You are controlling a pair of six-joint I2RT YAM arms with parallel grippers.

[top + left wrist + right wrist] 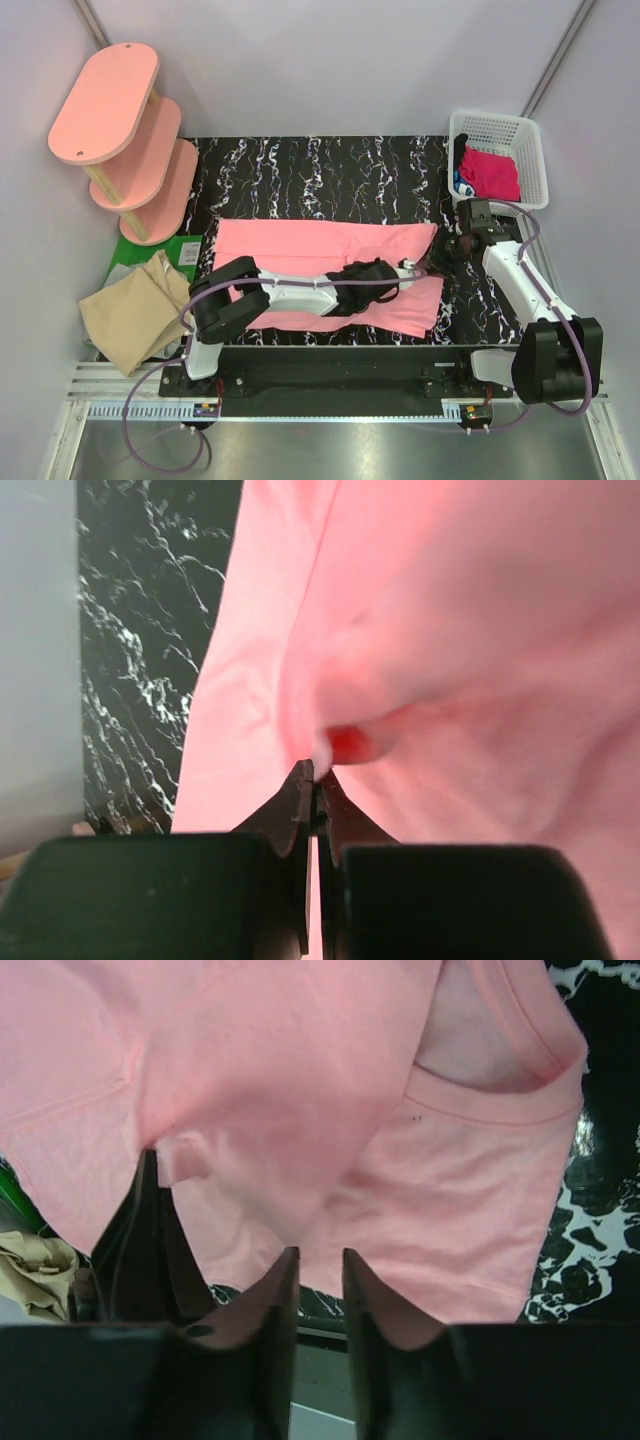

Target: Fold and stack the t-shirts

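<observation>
The salmon-pink t-shirt (290, 245) lies long-axis left to right across the table (300, 170), the left gripper (408, 268) pinched shut on a fold near its right end, while the right gripper (443, 252), just off that same edge, stands slightly parted and empty, nearest for a fresh grip.

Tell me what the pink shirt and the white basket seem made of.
Pink shirt: soft matte cloth, likely knit cotton; it wrinkles and has a stitched collar band. White basket: probably plastic, smooth; rigid walls in an open lattice.
</observation>
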